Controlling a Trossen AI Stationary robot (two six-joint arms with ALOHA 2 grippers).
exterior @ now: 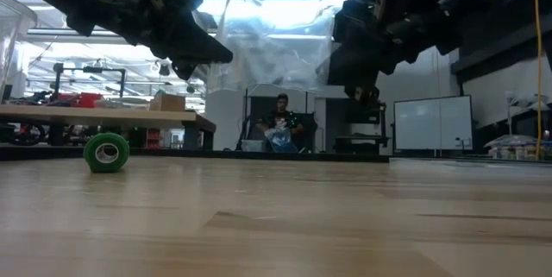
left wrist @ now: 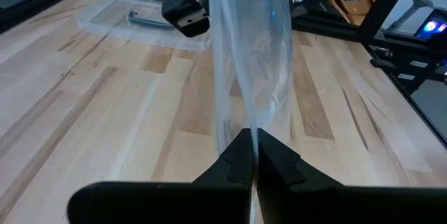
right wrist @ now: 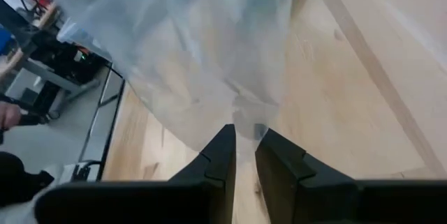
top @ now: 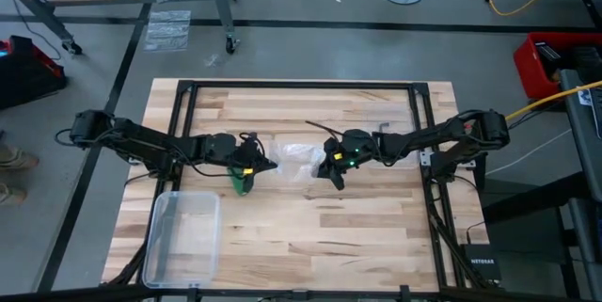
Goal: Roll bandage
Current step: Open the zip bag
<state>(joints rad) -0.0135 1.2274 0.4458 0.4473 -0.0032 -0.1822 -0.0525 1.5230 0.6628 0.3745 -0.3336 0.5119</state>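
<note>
Green bandage (exterior: pixel 106 152) roll, light and soft, grip its sides; both grippers (top: pixel 271 164) (top: pixel 323 166) pinch plastic bag (top: pixel 297 157) at 12 o'clock

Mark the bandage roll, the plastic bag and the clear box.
Bandage roll (exterior: pixel 106 152), low view, on its green side rim.
Plastic bag (top: pixel 296 158), high view, mid-span between the claws.
Clear box (top: pixel 162 219), high view, on its left wall.

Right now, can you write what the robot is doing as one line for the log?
left gripper: shut on clear plastic bag | right gripper: shut on bag's other side | bag: held up between them | bandage: green roll on table, not held
</note>
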